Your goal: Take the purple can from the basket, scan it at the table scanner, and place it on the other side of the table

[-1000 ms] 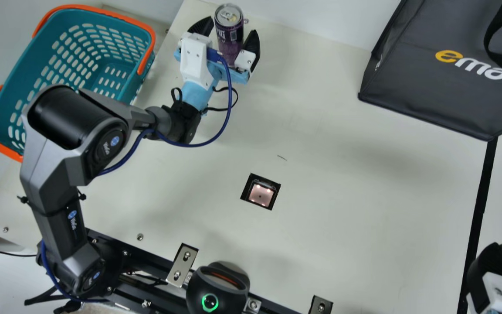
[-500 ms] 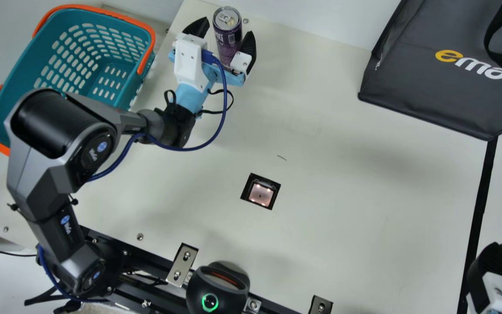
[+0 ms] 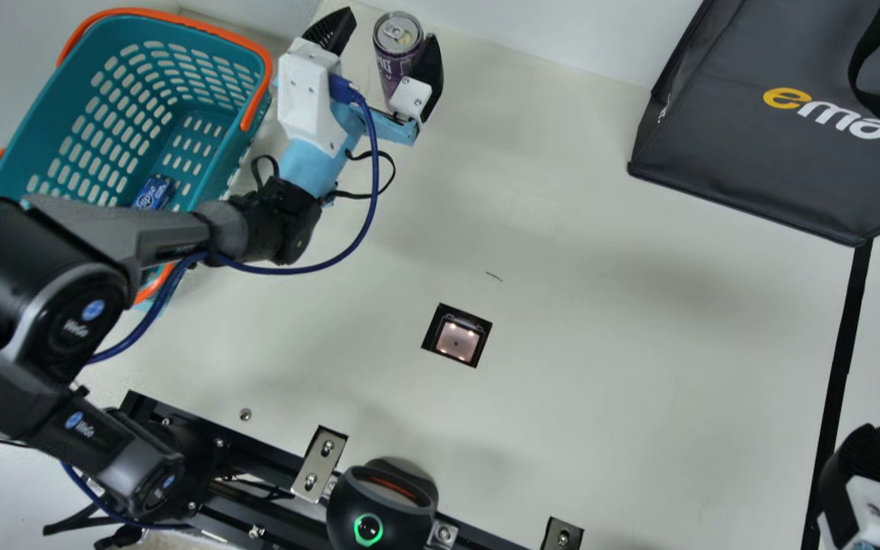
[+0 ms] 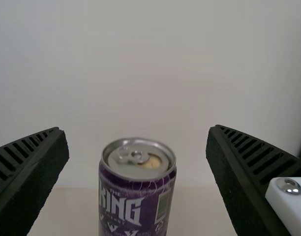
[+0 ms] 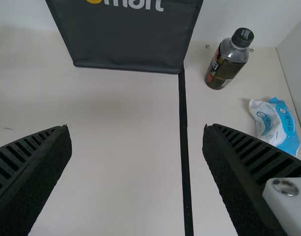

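At the lower right of the frame, the right pincer (image 5: 136,129) is spread wide, well apart from the goods, while the table scanner (image 3: 457,341) glows near centre on the cream bench (image 3: 600,382). Toward the upper left, the left pincer (image 3: 391,24), much the nearer, gapes wide with the purple can (image 3: 396,61) upright between its fingers, bare space on either flank; that vertical axis should suit a level, sideways squeeze for any grip.

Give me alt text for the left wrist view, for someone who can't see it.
A purple can stands upright between the open fingers of the left gripper, touching neither, before a plain pale wall.
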Controlling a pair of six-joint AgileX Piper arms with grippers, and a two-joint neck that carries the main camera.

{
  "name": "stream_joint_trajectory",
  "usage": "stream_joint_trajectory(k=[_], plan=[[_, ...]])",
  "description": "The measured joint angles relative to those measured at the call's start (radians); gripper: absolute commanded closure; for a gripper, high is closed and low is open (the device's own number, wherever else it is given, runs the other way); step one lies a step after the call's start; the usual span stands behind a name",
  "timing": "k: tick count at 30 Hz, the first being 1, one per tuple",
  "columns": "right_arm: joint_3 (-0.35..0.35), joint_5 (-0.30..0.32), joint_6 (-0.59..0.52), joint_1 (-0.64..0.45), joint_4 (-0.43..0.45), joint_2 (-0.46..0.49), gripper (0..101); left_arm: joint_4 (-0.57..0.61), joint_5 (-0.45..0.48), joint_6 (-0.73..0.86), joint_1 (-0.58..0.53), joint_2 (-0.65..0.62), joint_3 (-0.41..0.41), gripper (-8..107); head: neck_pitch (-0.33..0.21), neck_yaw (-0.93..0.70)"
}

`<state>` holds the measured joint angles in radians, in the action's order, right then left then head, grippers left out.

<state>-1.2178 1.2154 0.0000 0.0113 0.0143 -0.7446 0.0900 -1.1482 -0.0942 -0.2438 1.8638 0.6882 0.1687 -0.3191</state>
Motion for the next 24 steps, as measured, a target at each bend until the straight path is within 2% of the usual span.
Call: stream_joint_trajectory(k=[6, 12, 24], plan=[[0.0, 0.0, 0.0, 0.0, 0.0, 0.0, 6, 0.0, 0.056, 0.043, -0.006, -0.1, -0.025, 9, 0.0, 0.002], [0.0, 0.0, 0.0, 0.0, 0.0, 0.0, 6, 0.012, 0.167, 0.112, -0.016, -0.21, -0.03, 9, 0.0, 0.002], [0.0, 0.0, 0.0, 0.0, 0.0, 0.0, 6, 0.113, 0.543, 0.218, -0.002, -0.439, 0.028, 9, -0.002, 0.0]])
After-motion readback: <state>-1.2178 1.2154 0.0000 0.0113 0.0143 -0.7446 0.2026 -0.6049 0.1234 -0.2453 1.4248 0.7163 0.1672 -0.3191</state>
